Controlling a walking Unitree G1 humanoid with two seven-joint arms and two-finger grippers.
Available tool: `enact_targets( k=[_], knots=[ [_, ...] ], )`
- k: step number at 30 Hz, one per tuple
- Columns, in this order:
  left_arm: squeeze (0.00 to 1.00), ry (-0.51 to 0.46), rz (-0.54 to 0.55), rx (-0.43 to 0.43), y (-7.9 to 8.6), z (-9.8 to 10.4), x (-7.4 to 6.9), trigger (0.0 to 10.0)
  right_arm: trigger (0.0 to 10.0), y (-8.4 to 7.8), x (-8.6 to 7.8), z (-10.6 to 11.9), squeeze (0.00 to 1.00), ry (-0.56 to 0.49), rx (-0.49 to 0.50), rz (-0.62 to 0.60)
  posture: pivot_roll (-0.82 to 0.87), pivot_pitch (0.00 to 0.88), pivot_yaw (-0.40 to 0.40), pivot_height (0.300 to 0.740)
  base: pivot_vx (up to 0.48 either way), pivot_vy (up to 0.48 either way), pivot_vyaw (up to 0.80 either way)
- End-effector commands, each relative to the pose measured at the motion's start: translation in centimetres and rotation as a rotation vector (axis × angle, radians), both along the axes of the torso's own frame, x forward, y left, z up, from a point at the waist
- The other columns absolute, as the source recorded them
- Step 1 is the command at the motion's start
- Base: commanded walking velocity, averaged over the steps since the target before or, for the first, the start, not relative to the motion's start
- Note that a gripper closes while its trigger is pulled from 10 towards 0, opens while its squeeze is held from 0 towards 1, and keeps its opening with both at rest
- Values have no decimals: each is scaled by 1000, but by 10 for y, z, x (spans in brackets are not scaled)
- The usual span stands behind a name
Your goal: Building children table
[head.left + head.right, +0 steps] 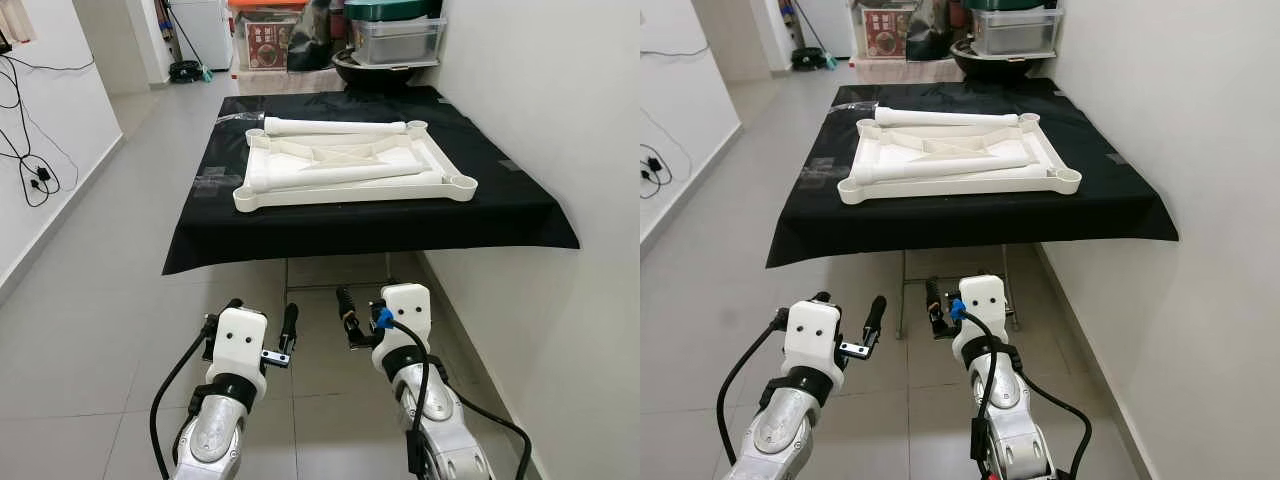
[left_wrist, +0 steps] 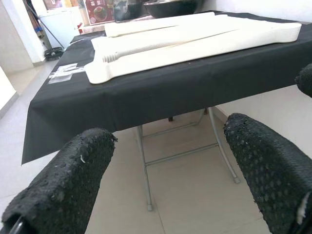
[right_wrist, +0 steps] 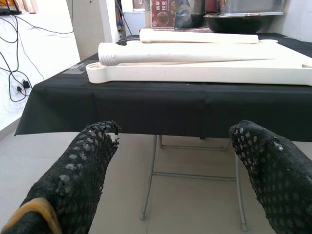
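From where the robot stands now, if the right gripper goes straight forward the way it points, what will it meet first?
Probably the white tabletop frame, or the leg lying across it; depth is unclear. The right gripper is open and higher than the white tabletop.

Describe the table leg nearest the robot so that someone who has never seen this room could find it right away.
Find the black-draped table against the right wall, with a white tabletop frame lying upside down on it. The nearer leg is the long white tube slanting across that frame's front; the other leg lies along the far edge.

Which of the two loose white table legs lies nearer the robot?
The leg lying across the middle of the tabletop frame, threaded end toward the robot's left; the other leg rests along the far edge.
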State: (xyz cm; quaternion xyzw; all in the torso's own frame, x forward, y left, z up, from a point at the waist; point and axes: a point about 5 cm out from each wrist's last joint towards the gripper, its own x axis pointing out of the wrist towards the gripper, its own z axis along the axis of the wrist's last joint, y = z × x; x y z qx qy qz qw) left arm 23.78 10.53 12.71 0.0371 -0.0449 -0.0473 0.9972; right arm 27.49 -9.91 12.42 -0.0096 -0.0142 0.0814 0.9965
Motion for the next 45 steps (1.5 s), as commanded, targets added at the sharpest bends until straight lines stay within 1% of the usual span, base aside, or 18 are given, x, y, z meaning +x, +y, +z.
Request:
enact_targets(
  k=[1, 9, 19, 45],
  knots=[
    [0, 2, 6, 7, 3, -1, 0, 10000, 10000, 2, 0, 0, 0, -8, 4, 4, 41, 0, 12, 740, 0, 0, 0],
    [0, -2, 3, 11, 2, -1, 0, 10000, 10000, 2, 1, 0, 0, -6, 5, 4, 41, 0, 10, 740, 197, 0, 0],
    [0, -2, 6, 14, 3, -2, 1, 10000, 10000, 3, 1, 0, 0, -7, 7, 4, 42, 0, 8, 740, 313, 0, 0],
    [0, -10, 6, 17, 3, -1, 2, 10000, 10000, 4, 2, 6, 0, -49, 9, 11, 45, 0, 8, 740, 305, 0, 0]
  ],
)
